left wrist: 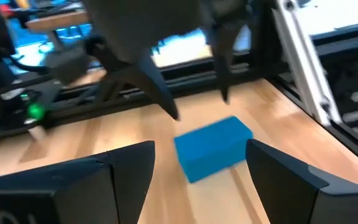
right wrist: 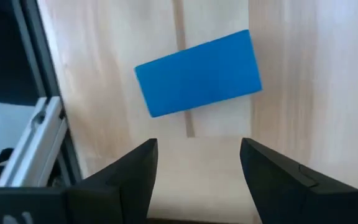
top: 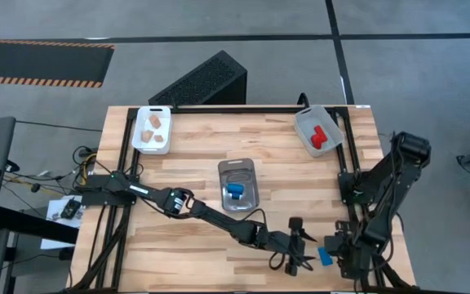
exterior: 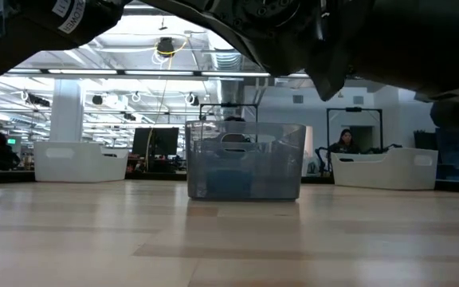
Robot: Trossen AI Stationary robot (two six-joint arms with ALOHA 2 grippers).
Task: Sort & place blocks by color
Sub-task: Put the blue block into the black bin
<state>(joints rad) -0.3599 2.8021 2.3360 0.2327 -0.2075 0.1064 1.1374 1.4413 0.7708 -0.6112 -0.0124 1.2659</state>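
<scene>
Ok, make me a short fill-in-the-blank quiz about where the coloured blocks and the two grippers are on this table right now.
1. The loose rectangular blue block lies on the bare wooden table, in front of ____ grippers.
2. The red block sits in the ____ tray.
3. The plain light wood blocks rest in the ____ tray.
4. The left gripper and right gripper are both ____.

Missing words: both; grey; white; open

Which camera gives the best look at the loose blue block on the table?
The right wrist view: the blue block shows whole, unobstructed. The left wrist view shows it angled; the high view, a sliver; the low view, nothing.
</scene>
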